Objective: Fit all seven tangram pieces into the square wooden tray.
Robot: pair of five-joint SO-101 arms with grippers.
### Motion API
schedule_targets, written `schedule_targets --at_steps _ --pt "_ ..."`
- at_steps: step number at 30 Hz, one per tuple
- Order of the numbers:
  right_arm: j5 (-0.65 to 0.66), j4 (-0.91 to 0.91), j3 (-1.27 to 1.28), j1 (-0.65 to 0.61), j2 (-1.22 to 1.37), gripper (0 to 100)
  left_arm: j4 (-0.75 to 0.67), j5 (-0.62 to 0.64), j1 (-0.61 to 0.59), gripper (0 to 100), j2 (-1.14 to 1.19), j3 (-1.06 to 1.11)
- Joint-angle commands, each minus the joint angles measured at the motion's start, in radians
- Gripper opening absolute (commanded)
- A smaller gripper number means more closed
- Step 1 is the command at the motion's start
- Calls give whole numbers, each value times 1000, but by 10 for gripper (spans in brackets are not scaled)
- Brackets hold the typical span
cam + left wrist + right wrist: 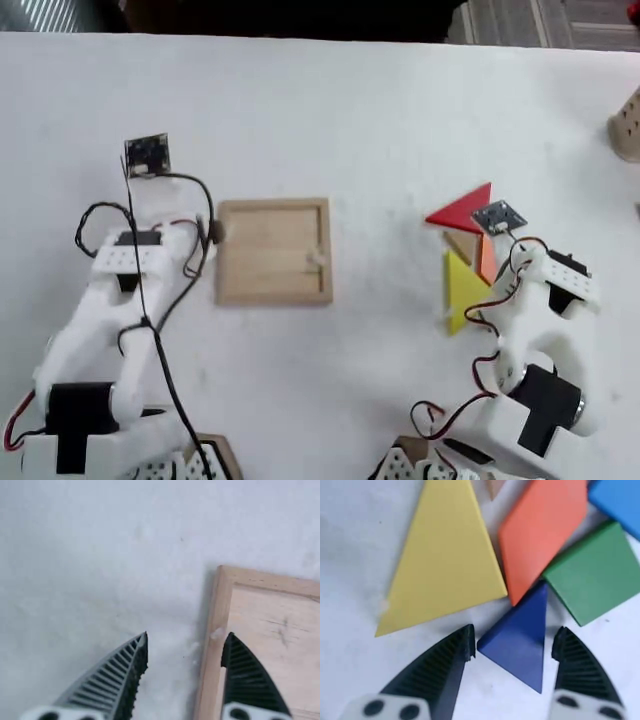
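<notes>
Right claw [515, 635], spread, brackets the blue triangle [520, 647] at the high view's right, poised for pickup. Left claw [187, 642], also spread, straddles the rim of the empty tray [265, 250] at centre, seemingly steadying it.

Nothing legible from my side: no text, labels, numbers or signs. The wooden tray [272, 250] is bare grain, the tangram pieces [445, 565] are flat plain colour, and the bench [380, 110] is plain white. The small board [147, 153] at my left arm and the second board [498, 216] at my right show dark surfaces with specks only; any print there is too small to read.
</notes>
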Motion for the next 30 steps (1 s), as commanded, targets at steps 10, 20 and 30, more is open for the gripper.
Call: schedule_targets --at_steps 10,20,30 --pt "34 -13 9 -5 -2 244 -28 -9 1 248 -2 -58" --pt "155 -45 38 5 -2 244 -28 -9 1 248 -2 -58" --pt "153 -67 -38 8 163 91 -28 -9 1 248 -2 -58"
